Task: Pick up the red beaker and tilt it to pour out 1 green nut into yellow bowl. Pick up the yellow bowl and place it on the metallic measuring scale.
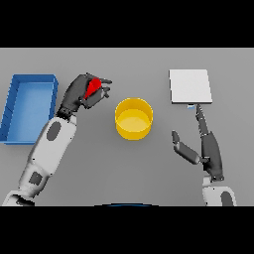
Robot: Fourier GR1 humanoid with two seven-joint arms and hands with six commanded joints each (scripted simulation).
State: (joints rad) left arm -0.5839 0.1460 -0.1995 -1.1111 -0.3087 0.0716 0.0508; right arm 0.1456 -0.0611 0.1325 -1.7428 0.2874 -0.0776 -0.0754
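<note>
The round yellow bowl (133, 118) sat mid-table, smooth-walled, nothing visible inside. Left of it, the left hand (82, 93) had its fingers curled round the red beaker (92, 88), contents hidden. Further left lay a rectangular blue bin (15, 104). Right of the bowl sat the flat square metallic scale (190, 86); the right hand (203, 146) rested below it, fingers straight.

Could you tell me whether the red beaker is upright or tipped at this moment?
Tipped. The red beaker lies slanted in the left hand, whose fingers curl round it, left of the yellow bowl. No green nut shows in the bowl.
</note>
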